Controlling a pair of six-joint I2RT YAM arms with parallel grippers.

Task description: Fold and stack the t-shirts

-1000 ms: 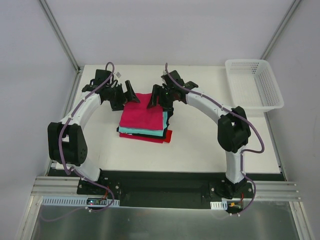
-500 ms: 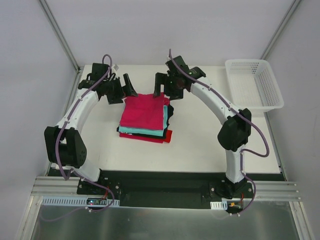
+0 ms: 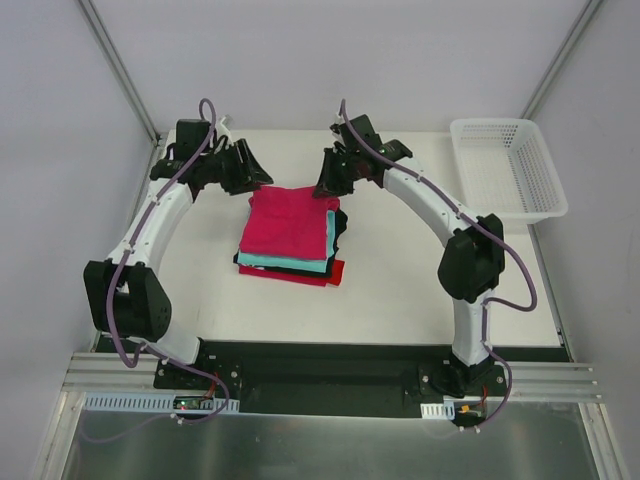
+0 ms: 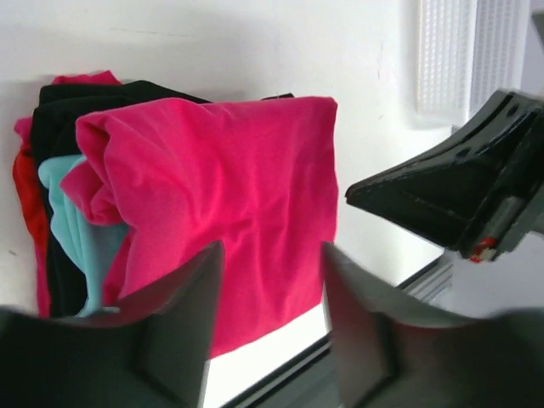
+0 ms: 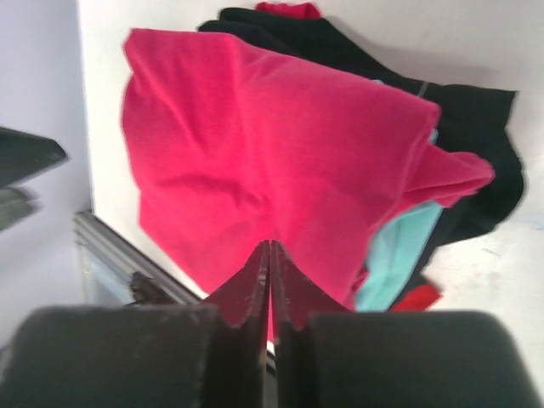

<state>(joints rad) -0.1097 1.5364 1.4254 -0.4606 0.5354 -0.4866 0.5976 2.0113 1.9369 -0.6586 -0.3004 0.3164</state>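
Note:
The t-shirts lie folded in one stack mid-table. A crimson-pink one (image 3: 290, 215) (image 4: 221, 195) (image 5: 272, 144) is on top, over a teal one (image 3: 280, 261) (image 4: 81, 221) (image 5: 395, 255), a black one (image 3: 338, 225) (image 4: 59, 127) and a red one (image 3: 305, 277) at the bottom. My left gripper (image 3: 256, 177) (image 4: 268, 280) hovers past the stack's far-left corner, its jaws part open with nothing between them. My right gripper (image 3: 322, 185) (image 5: 270, 246) hangs over the far-right corner, shut and empty, clear of the cloth.
A white mesh basket (image 3: 500, 165) stands empty at the table's back right. The enclosure's grey walls close in the back and both sides. A metal rail runs along the near edge by the arm bases.
Both grippers have pulled back and up from the pink shirt's far edge. The right jaws went from open to shut. The left jaws have narrowed. The stack has not moved.

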